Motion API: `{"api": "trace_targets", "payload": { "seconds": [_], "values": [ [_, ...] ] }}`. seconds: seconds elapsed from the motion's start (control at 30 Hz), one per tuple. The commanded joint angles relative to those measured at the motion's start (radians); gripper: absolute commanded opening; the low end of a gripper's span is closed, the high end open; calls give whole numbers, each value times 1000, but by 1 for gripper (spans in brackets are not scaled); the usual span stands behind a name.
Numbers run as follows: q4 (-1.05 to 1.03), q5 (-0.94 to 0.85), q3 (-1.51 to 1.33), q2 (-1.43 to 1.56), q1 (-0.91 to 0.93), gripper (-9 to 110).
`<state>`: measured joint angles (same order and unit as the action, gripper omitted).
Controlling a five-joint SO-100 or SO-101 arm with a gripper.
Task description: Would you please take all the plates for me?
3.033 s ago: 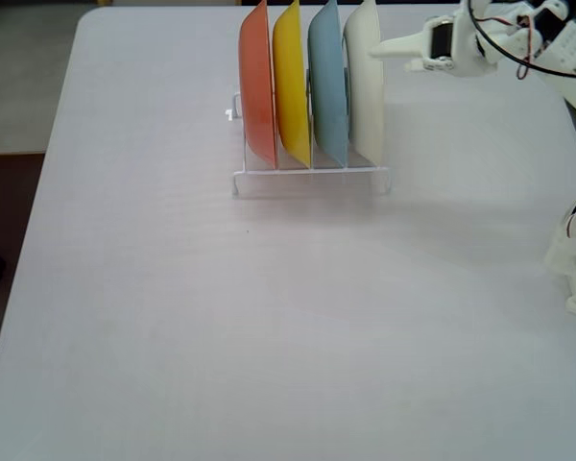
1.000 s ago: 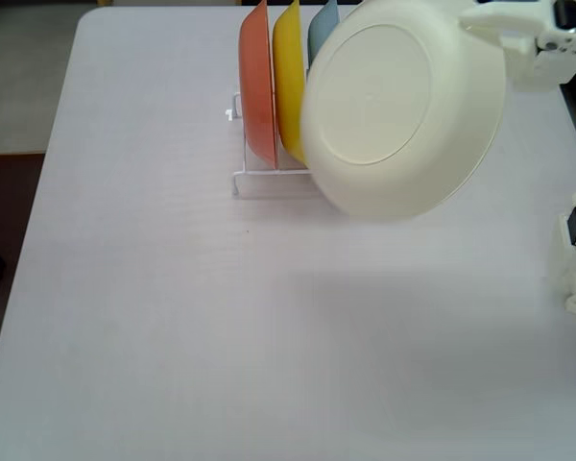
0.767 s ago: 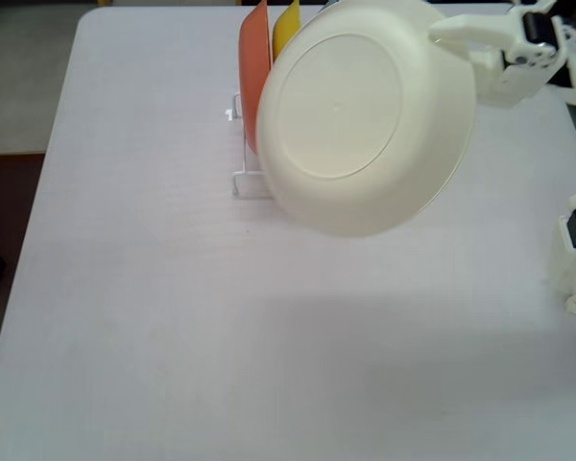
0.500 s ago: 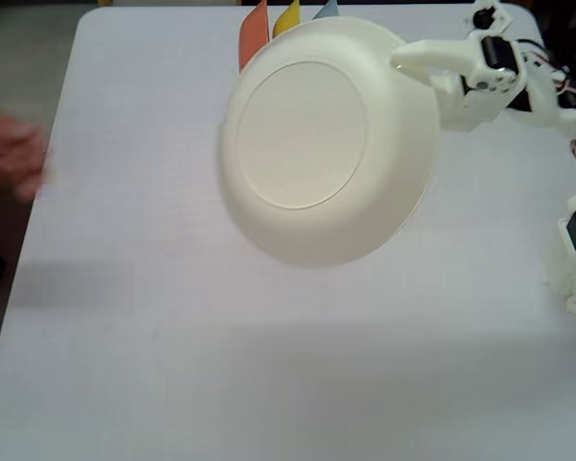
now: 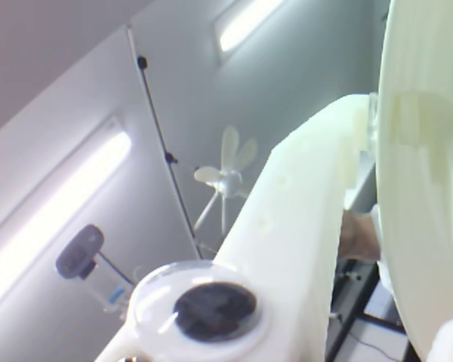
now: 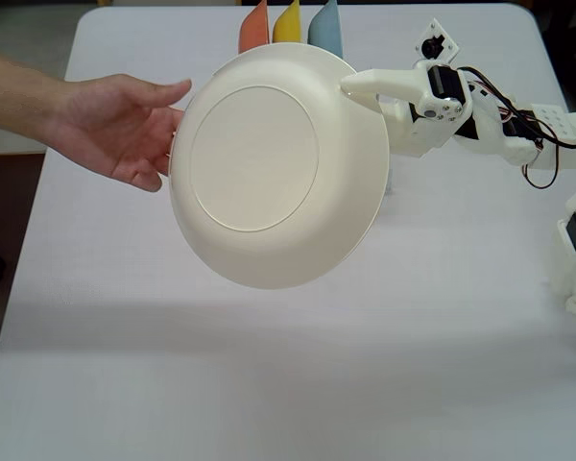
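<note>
The claw [image 6: 353, 84] is clamped on the rim of the cream-white plate [image 6: 269, 173], gripping it at about two o'clock on the disc in the fixed view and holding it in the air above the tabletop [image 6: 269, 384], underside toward the camera. A person's open hand [image 6: 115, 125] reaches in at the plate's ten o'clock edge, fingertips at or very near the rim.

Risk, as I judge it: the grip is on one thin edge only, so releasing before the hand closes would drop the plate onto the tabletop.

The plate is round, shallow and matte, with a flat circular base. Orange [image 6: 254, 29], yellow [image 6: 288, 24] and light blue [image 6: 326, 27] plates stand behind at twelve o'clock.
</note>
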<state>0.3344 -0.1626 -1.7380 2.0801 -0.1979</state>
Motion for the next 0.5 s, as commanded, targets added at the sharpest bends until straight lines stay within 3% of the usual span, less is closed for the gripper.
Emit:
{"api": "trace_targets", "payload": {
  "seconds": [0.0, 0.2, 0.37, 0.47],
  "values": [
    [35, 8, 21, 3, 3, -1],
    [8, -9, 21, 0, 21, 1],
    [-190, -75, 25, 32, 67, 31],
    [-331, -104, 43, 58, 114, 34]
  ]
}}
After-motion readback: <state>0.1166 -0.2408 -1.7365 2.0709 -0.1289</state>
